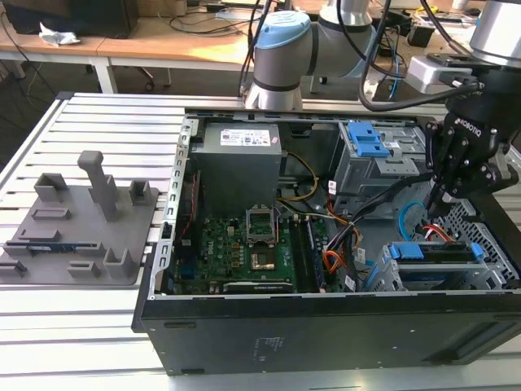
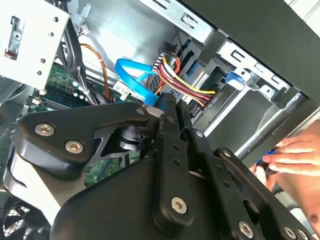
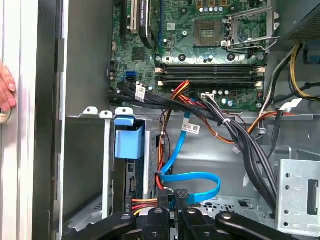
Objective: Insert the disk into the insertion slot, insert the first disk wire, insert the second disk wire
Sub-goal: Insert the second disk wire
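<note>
The disk (image 1: 431,252) in its blue carrier (image 3: 128,142) lies inside the insertion slot (image 1: 389,273), the low grey cage at the case's front on the exterior view's right. The first disk wire (image 1: 440,234), orange-red, runs to the disk's rear end with its plug (image 2: 197,102) against it. My gripper (image 1: 440,199) hangs just behind the disk, shut on the dark plug (image 3: 181,193) of the second disk wire (image 3: 192,177). This light-blue cable (image 2: 131,74) loops away from my fingertips (image 2: 167,102) toward the motherboard.
A taller grey bay with a blue latch (image 1: 366,140) stands behind the slot. Black cable bundles (image 3: 235,135) cross beside the loop. A person's hands hold a small blue and black thing outside the case. A grey fixture plate (image 1: 81,220) lies outside on the exterior view's left.
</note>
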`<state>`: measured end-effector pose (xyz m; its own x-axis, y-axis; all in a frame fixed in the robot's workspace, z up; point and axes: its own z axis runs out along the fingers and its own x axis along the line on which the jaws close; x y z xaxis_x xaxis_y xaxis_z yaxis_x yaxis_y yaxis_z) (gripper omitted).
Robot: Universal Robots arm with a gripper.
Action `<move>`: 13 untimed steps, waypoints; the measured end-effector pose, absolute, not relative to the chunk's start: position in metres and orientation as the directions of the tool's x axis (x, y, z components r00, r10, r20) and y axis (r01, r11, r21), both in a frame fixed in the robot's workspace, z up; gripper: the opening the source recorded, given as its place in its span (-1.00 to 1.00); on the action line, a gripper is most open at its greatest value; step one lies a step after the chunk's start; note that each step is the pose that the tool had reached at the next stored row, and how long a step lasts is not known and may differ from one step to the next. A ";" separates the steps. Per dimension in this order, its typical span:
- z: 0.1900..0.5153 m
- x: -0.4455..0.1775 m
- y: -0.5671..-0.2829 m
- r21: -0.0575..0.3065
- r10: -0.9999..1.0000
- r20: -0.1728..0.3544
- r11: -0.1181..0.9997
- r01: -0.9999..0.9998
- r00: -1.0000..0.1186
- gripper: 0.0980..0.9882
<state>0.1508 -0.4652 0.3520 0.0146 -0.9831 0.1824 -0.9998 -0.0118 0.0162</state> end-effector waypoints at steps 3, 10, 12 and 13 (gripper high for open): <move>0.351 0.151 -0.466 0.016 -0.983 0.183 0.030 -0.999 -0.026 -0.86; 0.351 0.151 -0.478 0.015 -0.987 0.150 0.056 -0.998 -0.053 -0.86; 0.351 0.151 -0.485 0.015 -0.988 0.142 0.056 -0.998 -0.053 -0.86; 0.351 0.151 -0.491 0.015 -0.989 0.137 0.056 -0.998 -0.053 -0.86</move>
<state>0.1510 -0.4914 0.3506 -0.0530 -0.9891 0.1371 -0.9983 0.0556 0.0154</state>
